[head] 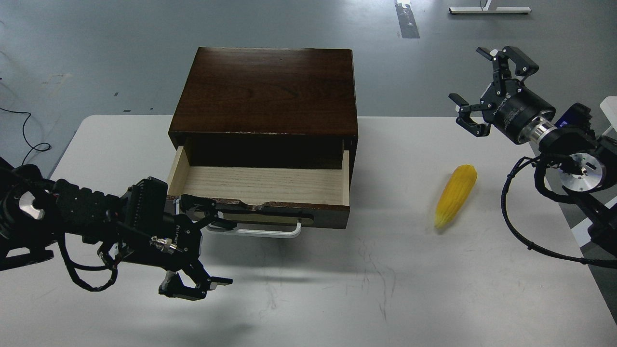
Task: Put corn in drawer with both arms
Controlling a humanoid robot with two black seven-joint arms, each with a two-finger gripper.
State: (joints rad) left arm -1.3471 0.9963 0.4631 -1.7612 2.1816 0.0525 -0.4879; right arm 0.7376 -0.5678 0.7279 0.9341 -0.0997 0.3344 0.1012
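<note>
Head view: drawer pulled out, pale interior bare, ready to receive; left gripper at seven o'clock by the white handle, fingers spread, grasping nothing. Corn lies on the table at three o'clock of the drawer; right gripper hangs above it at one o'clock, fingers released, seemingly poised for pickup.

This is looking like a robotics lab or test room. A plain white rectangular surface, scuffed with dark marks, is standing on a bare grey concrete-looking floor. A thin black cable is trailing across that floor at the left, and a white metal frame foot is showing at the top edge.
</note>
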